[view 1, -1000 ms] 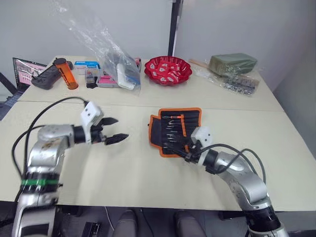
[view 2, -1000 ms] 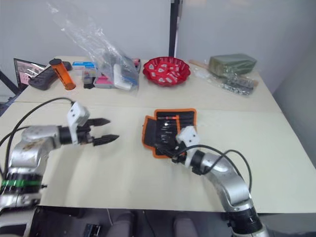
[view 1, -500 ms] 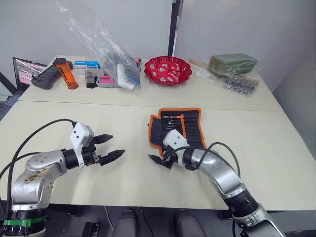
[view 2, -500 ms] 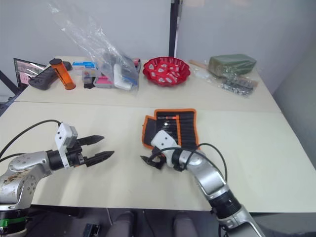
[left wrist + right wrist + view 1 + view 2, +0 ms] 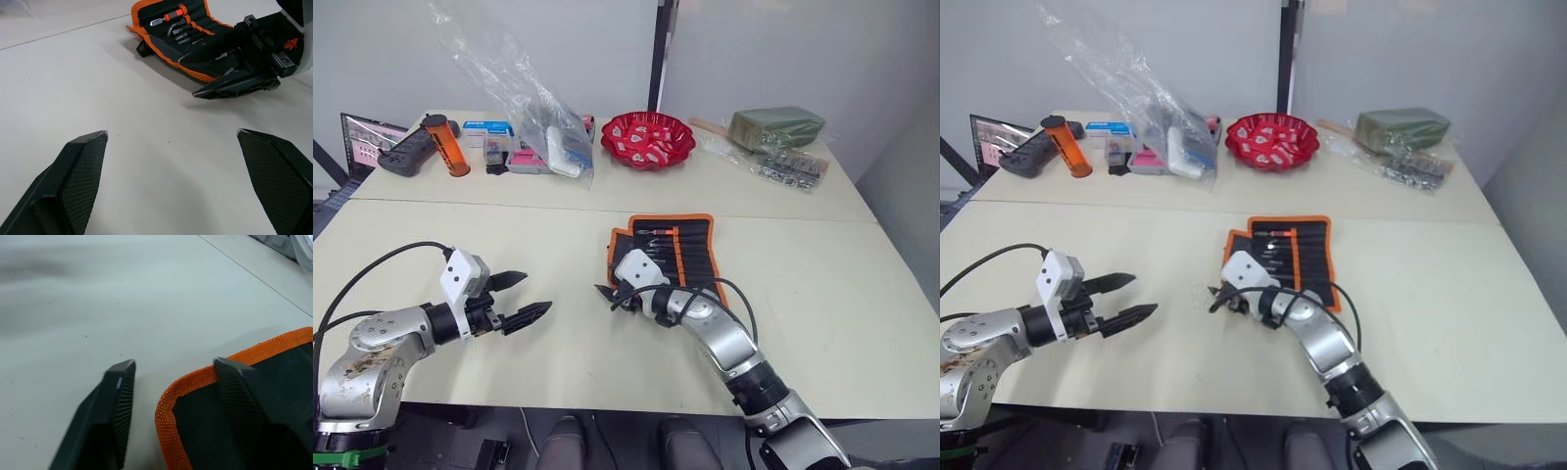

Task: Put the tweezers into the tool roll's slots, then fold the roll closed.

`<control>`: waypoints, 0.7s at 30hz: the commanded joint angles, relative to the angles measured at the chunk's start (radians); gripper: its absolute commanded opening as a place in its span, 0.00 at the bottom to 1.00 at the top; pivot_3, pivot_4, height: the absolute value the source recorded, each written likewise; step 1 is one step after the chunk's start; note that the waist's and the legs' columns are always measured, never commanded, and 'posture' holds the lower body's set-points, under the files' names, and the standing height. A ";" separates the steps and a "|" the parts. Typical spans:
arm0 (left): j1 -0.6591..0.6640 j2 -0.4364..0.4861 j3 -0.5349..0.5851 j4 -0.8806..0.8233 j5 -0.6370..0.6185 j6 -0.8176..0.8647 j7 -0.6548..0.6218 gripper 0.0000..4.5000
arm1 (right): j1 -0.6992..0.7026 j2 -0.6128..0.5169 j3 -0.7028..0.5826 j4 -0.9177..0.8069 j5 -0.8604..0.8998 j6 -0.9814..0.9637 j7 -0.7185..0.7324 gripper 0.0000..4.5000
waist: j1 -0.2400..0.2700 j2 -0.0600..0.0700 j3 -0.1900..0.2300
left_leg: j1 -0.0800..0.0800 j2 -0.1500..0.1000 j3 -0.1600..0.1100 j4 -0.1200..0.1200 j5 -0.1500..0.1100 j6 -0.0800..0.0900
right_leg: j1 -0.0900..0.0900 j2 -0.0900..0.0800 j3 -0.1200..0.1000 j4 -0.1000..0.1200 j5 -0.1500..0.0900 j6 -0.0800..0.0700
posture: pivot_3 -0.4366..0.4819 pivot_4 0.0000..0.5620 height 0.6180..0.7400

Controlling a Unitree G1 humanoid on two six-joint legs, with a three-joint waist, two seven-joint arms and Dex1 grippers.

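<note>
Judging from how things are lying now, the first part of the task is looking done: the tweezers (image 5: pixel 188 35) are sitting in the slots (image 5: pixel 658 257) of the roll (image 5: pixel 690 257), and I am seeing no loose tweezers on the table (image 5: pixel 558 362). The roll is lying flat and unfolded, so the folding is what is left.

Going from the left, the left gripper (image 5: pixel 520 299) is hovering just over the bare table with its two fingers spread wide and nothing between them. The roll is well apart from it, off towards the robot's right, past the tips of its fingers; in the left wrist view the roll is lying beyond those tips, with the right gripper's black fingers at its near edge.

The right gripper (image 5: pixel 610 293) is reaching to the roll's left edge. Its fingers are parted and are straddling the orange trim (image 5: pixel 183 396) there: one finger (image 5: pixel 115 396) is over the bare table just beside the roll, the other (image 5: pixel 239 391) over the black fabric. They are not yet pressing on the edge, so nothing is pinched. In my judgement this gripper is getting ready to take that edge and to fold it over the tweezers.
</note>
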 commanded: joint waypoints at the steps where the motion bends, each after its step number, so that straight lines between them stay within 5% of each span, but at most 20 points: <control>1: 0.003 0.027 -0.022 0.020 0.031 -0.043 -0.003 1.00 | -0.043 0.020 -0.026 0.020 0.008 -0.027 0.016 0.21 | -0.001 0.000 0.000 | 0.000 0.000 0.000 0.000 0.000 0.000 | 0.000 0.000 0.000 0.000 0.000 0.000 | 0.48 0.27 1.00; 4: -0.004 0.032 -0.029 0.037 0.033 -0.055 -0.002 1.00 | -0.059 0.020 -0.033 0.032 0.010 -0.027 0.034 0.01 | -0.001 0.000 0.000 | 0.000 0.000 0.000 -0.001 0.000 0.000 | -0.001 0.000 0.000 0.000 0.000 0.000 | 0.48 0.27 1.00; 20: -0.038 0.042 -0.085 0.097 0.054 -0.112 -0.015 1.00 | -0.011 -0.015 -0.073 -0.097 0.106 0.110 0.153 0.01 | 0.000 0.000 0.000 | 0.000 0.000 0.000 -0.003 0.000 0.000 | -0.002 0.000 0.000 0.000 0.000 -0.001 | 0.48 0.27 1.00; 21: -0.042 0.041 -0.089 0.101 0.056 -0.113 -0.016 1.00 | -0.005 -0.005 -0.091 -0.113 0.140 0.141 0.160 0.07 | 0.000 0.000 0.000 | 0.000 0.000 0.000 -0.003 0.000 0.000 | -0.002 0.000 0.000 0.000 0.000 -0.001 | 0.48 0.27 1.00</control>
